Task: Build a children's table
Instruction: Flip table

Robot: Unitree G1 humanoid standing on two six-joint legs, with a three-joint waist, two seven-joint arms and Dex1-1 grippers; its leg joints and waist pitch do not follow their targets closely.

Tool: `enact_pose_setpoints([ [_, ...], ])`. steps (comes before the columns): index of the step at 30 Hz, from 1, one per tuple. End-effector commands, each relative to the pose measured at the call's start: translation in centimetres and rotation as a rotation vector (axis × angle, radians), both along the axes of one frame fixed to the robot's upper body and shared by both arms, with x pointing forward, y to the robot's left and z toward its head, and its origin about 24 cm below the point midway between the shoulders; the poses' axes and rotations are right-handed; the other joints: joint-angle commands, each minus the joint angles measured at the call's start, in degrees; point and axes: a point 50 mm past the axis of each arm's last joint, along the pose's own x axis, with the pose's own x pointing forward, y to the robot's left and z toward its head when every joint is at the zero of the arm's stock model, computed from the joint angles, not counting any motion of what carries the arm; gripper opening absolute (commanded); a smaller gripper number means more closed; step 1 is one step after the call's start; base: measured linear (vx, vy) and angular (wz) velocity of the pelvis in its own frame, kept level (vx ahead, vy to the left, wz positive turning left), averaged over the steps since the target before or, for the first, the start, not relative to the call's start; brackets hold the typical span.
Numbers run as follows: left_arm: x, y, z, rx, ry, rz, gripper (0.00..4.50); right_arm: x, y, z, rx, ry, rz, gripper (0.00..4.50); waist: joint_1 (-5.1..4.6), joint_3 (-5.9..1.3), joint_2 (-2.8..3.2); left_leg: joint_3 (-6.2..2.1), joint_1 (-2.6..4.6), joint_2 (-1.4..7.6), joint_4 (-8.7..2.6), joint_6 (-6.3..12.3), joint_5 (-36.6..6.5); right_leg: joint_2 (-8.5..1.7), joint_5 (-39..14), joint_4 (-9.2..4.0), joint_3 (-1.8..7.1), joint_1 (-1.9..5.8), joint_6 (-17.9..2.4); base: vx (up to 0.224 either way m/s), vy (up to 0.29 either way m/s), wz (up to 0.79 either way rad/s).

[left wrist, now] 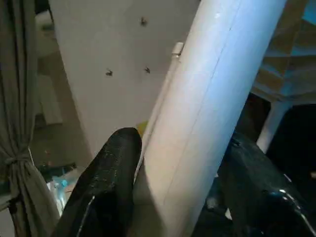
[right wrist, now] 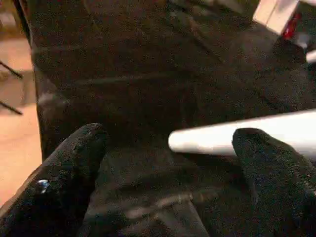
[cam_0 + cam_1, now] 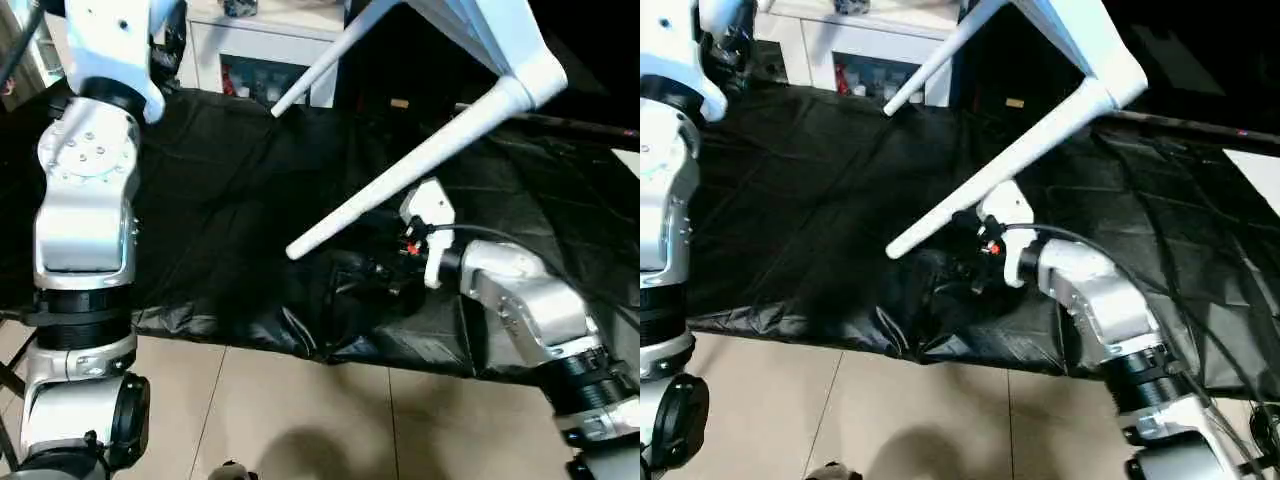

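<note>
From the head cameras I saw the tabletop [image 3: 480,30] raised and tilted, two smooth tapered legs [image 3: 400,175] slanting over the crinkled black cloth [image 3: 220,180]. In the left wrist view my left gripper [image 1: 180,187] clasped a round white leg [image 1: 207,98]; I judged it should stay firm. In the right wrist view my right gripper [image 2: 168,168] gaped wide, empty, beside a leg's tip [image 2: 207,139].
</note>
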Motion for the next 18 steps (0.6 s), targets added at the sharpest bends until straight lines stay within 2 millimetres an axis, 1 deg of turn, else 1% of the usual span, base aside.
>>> enact_pose_setpoints([
  [1, 0.6, -0.3, -1.4, -0.031, 0.067, -0.028, 2.3, 0.0, -1.2, -1.4, -0.054, 0.071, -0.071, 4.5, -0.44, -3.3, 0.26, -1.31, 2.45, 1.42, -4.56, -4.74, -20.39, -2.91, -19.01, -6.02, 1.79, 0.09, -6.78, 0.0, 0.0, 0.0],
  [3, 0.5, -0.3, -1.3, -0.023, 0.062, -0.032, 2.27, 1.2, -2.0, -1.7, -0.058, 0.049, -0.211, 4.5, -0.59, -3.49, 0.18, -1.39, 2.18, 1.4, -4.6, -5.19, -19.32, -3.01, -17.82, -5.81, 1.71, 0.11, -7.09, 0.0, 0.0, 0.0],
  [4, 0.5, -0.3, -1.3, -0.023, 0.062, -0.032, 2.26, 1.2, -2.0, -1.7, -0.058, 0.049, -0.211, 4.5, -0.73, -3.48, 0.16, -1.33, 2.15, 1.31, -4.61, -5.33, -19.36, -2.89, -17.72, -5.81, 1.68, 0.02, -7.27, 0.0, 0.0, 0.0],
  [5, 0.5, -0.3, -1.3, -0.018, 0.06, -0.033, 2.24, 2.4, -2.8, -1.6, -0.021, 0.046, -0.368, 4.5, -0.71, -3.54, 0.07, -1.24, 2.22, 1.36, -4.51, -5.39, -18.73, -2.96, -16.58, -5.67, 1.74, -0.05, -7.54, 0.0, 0.0, 0.0],
  [6, 0.5, -0.3, -1.3, -0.016, 0.061, -0.033, 2.23, 2.9, -3.1, -1.6, -0.009, 0.056, -0.428, 4.5, -0.98, -3.59, -0.2, -1.21, 1.98, 1.21, -4.52, -5.32, -18.37, -2.86, -16.39, -5.53, 1.69, 0.05, -7.76, 0.0, 0.0, 0.0],
  [7, 0.5, -0.3, -1.3, -0.015, 0.061, -0.032, 2.22, 3.2, -3.3, -1.7, -0.003, 0.062, -0.466, 4.5, -0.87, -3.76, -0.18, -1.27, 2.04, 1.24, -4.51, -5.51, -17.65, -2.86, -16.05, -5.37, 1.52, 0.21, -7.82, 0.0, 0.0, 0.0],
  [9, 0.5, -0.2, -1.3, -0.013, 0.06, -0.032, 2.2, 3.5, -3.4, -1.6, 0.006, 0.064, -0.494, 4.5, -0.76, -3.68, 0.07, -1.04, 2.38, 1.36, -4.37, -5.43, -17.44, -2.72, -14.27, -5.28, 1.69, -0.08, -7.81, 0.0, 0.0, 0.0],
  [10, 0.5, -0.2, -1.3, -0.011, 0.058, -0.031, 2.19, 3.7, -3.4, -1.4, 0.044, 0.061, -0.51, 4.5, -0.68, -3.67, -0.28, -0.98, 2.21, 1.36, -4.42, -5.23, -16.94, -2.68, -13.29, -5.24, 1.68, 0.16, -7.65, 0.0, 0.0, 0.0],
  [11, 0.5, -0.2, -1.3, -0.011, 0.058, -0.031, 2.19, 3.7, -3.3, -1.4, 0.048, 0.06, -0.511, 4.5, -0.59, -3.74, -0.19, -0.97, 2.21, 1.36, -4.39, -5.14, -16.53, -2.79, -12.76, -5.1, 1.69, 0.18, -7.68, 0.0, 0.0, 0.0],
  [12, 0.4, -0.2, -1.2, -0.007, 0.055, -0.032, 2.19, 4.1, -2.6, -0.6, 0.199, 0.042, -0.483, 4.5, -0.63, -3.86, -0.08, -0.95, 2.12, 1.38, -4.36, -4.84, -16.25, -2.93, -11.69, -5.01, 1.7, 0.3, -7.76, 0.0, 0.0, 0.0],
  [13, 0.4, -0.1, -1.2, -0.006, 0.054, -0.032, 2.17, 4.3, -2.3, -0.3, 0.261, 0.036, -0.475, 4.5, -0.77, -3.89, -0.2, -0.99, 1.97, 1.41, -4.43, -4.59, -16.12, -2.95, -11.09, -4.95, 1.65, 0.38, -7.91, 0.0, 0.0, 0.0],
  [14, 0.3, -0.1, -1.3, -0.003, 0.054, -0.031, 2.17, 4.6, -1.9, 0.2, 0.37, 0.032, -0.466, 4.5, -0.85, -3.95, -0.07, -1.01, 1.98, 1.49, -4.43, -4.15, -16.15, -3.04, -10.44, -4.85, 1.65, 0.34, -8.33, 0.0, 0.0, 0.0],
  [15, 0.3, 0.0, -1.3, 0.001, 0.055, -0.028, 2.16, 4.9, -1.7, 0.2, 0.401, 0.045, -0.468, 4.5, -0.82, -4.02, -0.05, -1.02, 2.0, 1.5, -4.39, -3.94, -15.4, -2.93, -9.48, -4.74, 1.58, 0.45, -8.55, 0.0, 0.0, 0.0],
  [16, 0.3, 0.0, -1.3, 0.002, 0.055, -0.027, 2.14, 5.2, -1.5, -0.1, 0.4, 0.051, -0.483, 4.5, -0.87, -3.98, 0.0, -0.93, 2.0, 1.52, -4.42, -3.78, -14.26, -2.75, -8.07, -4.59, 1.54, 0.38, -9.1, 0.0, 0.0, 0.0],
  [17, 0.3, 0.0, -1.3, 0.002, 0.055, -0.027, 2.14, 5.4, -1.4, -0.2, 0.396, 0.048, -0.492, 4.5, -0.86, -4.06, 0.09, -0.86, 2.1, 1.55, -4.32, -3.88, -13.79, -2.79, -7.52, -4.44, 1.53, 0.29, -9.57, 0.0, 0.0, 0.0],
  [18, 0.3, 0.0, -1.3, 0.002, 0.055, -0.027, 2.13, 5.6, -1.3, -0.2, 0.391, 0.042, -0.5, 4.5, -0.71, -4.01, 0.1, -0.71, 2.13, 1.46, -4.27, -3.98, -13.0, -2.64, -6.78, -4.46, 1.54, 0.4, -9.82, 0.0, 0.0, 0.0],
])
